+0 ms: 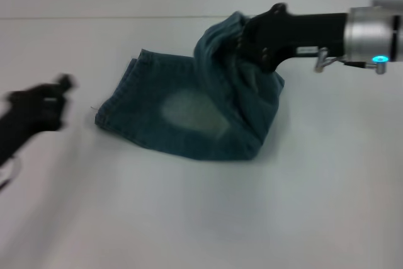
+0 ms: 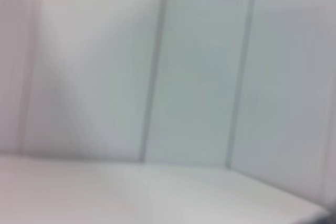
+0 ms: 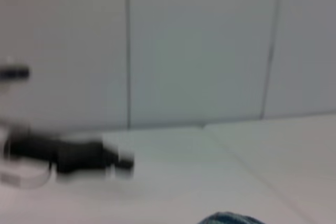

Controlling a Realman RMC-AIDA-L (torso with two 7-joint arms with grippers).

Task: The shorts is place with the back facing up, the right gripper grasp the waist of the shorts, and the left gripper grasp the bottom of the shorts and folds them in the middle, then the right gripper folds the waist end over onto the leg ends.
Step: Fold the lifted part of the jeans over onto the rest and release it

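- Fingers of the right gripper [image 1: 242, 37] pinch the lifted waist end of the shorts [image 1: 189, 114]; the rest lies below them on the white surface [image 1: 252, 218].
- Left gripper [image 1: 44, 102] hangs well apart; I cannot tell its finger state.
- Right wrist view: left gripper [image 3: 118, 162] shows far off, and a denim edge [image 3: 228, 218] shows.

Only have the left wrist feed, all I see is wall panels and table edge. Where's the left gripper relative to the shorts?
Observer: Head view shows the left gripper off to the robot's left, apart from the shorts and holding nothing.
Operator: And the right?
Observer: The right gripper is at the shorts' right end, with the denim there bunched and raised off the table.
Operator: Second fold landed?
Observer: Not yet. The leg hems at the left end lie flat and uncovered; the lifted end is not laid over them.
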